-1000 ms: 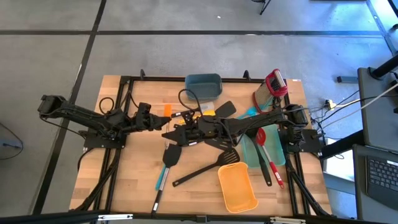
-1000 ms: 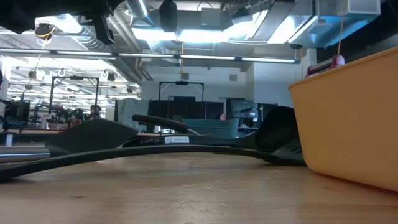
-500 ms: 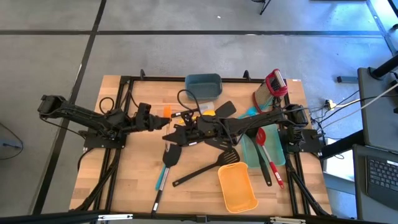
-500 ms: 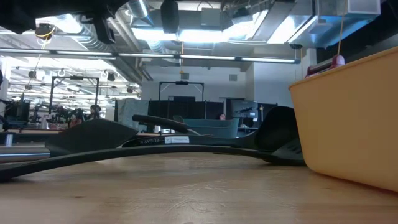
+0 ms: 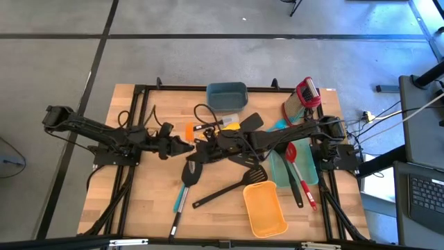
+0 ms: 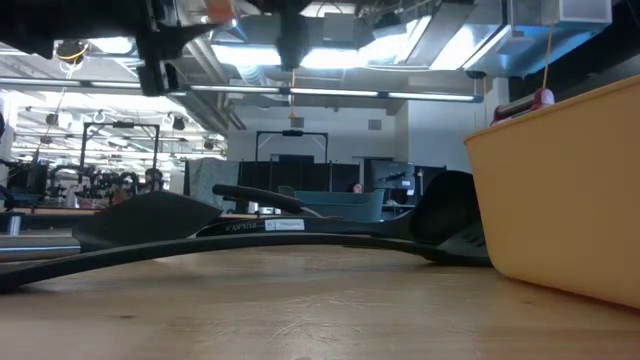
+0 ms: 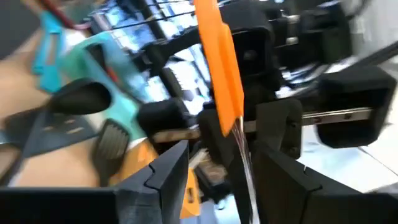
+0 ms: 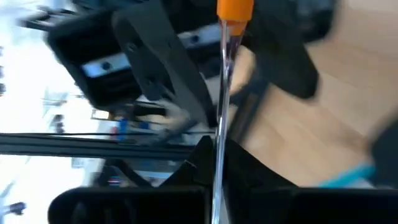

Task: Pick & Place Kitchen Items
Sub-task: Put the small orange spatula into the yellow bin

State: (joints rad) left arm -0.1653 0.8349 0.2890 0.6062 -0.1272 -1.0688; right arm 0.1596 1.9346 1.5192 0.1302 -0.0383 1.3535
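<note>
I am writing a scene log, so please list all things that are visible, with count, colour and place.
table: one, light wood, centre
orange-headed spatula: one, clear handle, held between the arms
bins: yellow front right; dark blue back; light teal right
black turners: several, table middle
red spoon: one, in the teal bin
left gripper: open, beside the spatula
right gripper: shut on the spatula handle

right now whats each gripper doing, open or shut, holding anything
left gripper: jaws open around the clear handle of the orange-headed spatula, not clamping it.
right gripper: jaws shut on that spatula's clear handle.
</note>
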